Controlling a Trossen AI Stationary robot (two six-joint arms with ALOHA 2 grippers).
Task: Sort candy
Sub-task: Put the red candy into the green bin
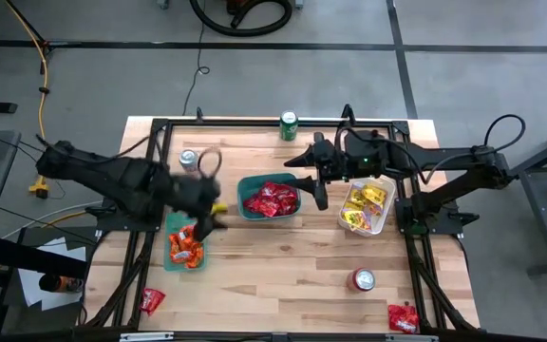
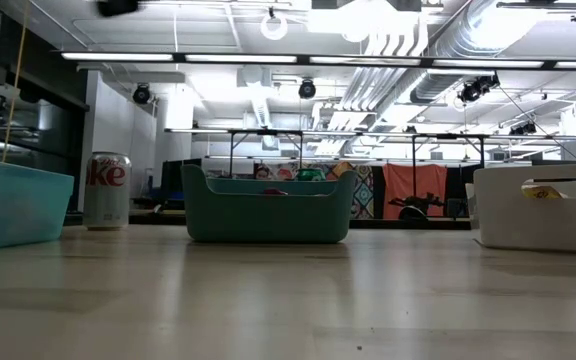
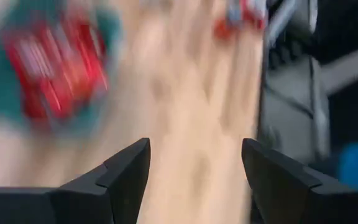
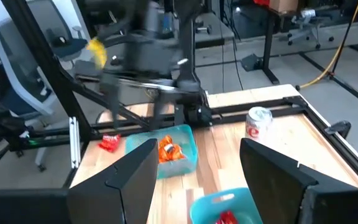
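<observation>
The left gripper (image 1: 212,211), jaws apart and empty, hung above the table between the orange-candy and red-candy bins; a squarer descent was advisable; right gripper (image 1: 319,195) waited open.

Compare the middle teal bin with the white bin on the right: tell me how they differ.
The middle teal bin holds red candy; the white bin holds yellow candy. The teal bin is opaque teal, the white bin pale. In the high view the teal bin lies level with the table's edges, while the white bin sits skewed. Both are small open bins standing on the wooden table, each partly filled with wrapped packets.
</observation>
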